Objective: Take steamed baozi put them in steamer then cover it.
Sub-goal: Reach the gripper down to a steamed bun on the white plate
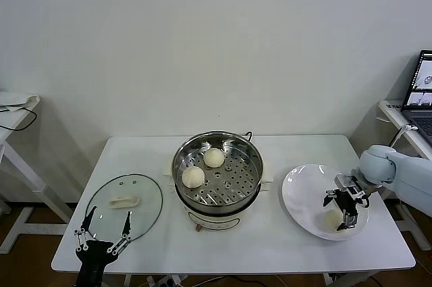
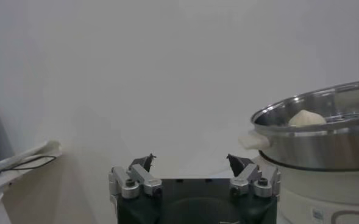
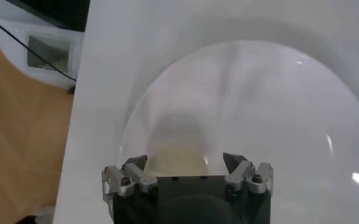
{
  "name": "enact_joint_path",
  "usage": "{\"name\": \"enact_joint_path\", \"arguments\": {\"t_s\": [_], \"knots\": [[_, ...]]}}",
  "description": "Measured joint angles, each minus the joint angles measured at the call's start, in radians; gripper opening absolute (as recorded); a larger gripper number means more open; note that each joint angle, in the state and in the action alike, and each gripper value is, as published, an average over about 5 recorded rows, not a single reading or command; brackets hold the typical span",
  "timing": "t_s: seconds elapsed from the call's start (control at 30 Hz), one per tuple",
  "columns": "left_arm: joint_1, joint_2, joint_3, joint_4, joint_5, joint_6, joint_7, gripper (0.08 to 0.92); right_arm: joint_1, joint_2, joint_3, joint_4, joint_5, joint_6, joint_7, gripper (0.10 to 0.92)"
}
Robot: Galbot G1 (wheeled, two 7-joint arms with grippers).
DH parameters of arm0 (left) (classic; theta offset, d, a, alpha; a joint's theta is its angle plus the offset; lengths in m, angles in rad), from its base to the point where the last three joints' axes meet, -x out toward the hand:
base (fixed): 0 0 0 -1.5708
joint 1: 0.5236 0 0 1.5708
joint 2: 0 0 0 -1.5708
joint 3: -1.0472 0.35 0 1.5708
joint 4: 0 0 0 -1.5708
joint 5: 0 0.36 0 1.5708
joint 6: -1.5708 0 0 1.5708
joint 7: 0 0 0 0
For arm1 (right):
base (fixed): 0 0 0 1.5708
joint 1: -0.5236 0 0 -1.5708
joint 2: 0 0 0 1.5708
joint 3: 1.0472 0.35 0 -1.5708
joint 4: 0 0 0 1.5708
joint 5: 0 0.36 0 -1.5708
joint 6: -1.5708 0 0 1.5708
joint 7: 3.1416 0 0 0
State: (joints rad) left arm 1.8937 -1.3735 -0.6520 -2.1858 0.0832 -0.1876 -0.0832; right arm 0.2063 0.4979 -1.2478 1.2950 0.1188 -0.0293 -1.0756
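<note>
Two steamed baozi [image 1: 203,167] sit on the perforated tray inside the steamer [image 1: 217,171], one toward the far side and one nearer and a little to the left, close beside each other. A third bun [image 1: 332,217] lies on the near right part of the white plate [image 1: 304,192], at the right of the tabletop [image 1: 270,246]. The right claw [image 1: 346,209] is lowered over that bun with its jaws spread wide; in the right wrist view the bun [image 3: 178,159] shows between the two fingertips [image 3: 234,161], and the fingers do not appear to press on it. The steamer stands in the middle of the tabletop on its white base, uncovered. The cover [image 1: 125,206], clear glass with a cream handle, lies flat on the tabletop to the steamer's left, apart from it. The left claw [image 1: 104,229] hangs at the near left edge, well above the tabletop, its jaws wide apart and gripping nothing. From the left wrist view, one bun [image 2: 306,118] peeks over the steamer's rim.
</note>
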Motion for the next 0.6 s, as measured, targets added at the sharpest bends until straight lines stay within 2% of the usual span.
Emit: {"name": "enact_joint_path", "arguments": {"t_s": [0.23, 0.6], "knots": [[-0.004, 0.000, 0.004, 0.005, 0.001, 0.000, -0.001, 0.823, -0.013, 0.002, 0.010, -0.008, -0.009, -0.008, 0.005, 0.803], [-0.006, -0.001, 0.000, 0.005, -0.001, 0.000, -0.002, 0.823, -0.021, 0.010, 0.016, -0.009, -0.010, -0.022, 0.019, 0.651]]}}
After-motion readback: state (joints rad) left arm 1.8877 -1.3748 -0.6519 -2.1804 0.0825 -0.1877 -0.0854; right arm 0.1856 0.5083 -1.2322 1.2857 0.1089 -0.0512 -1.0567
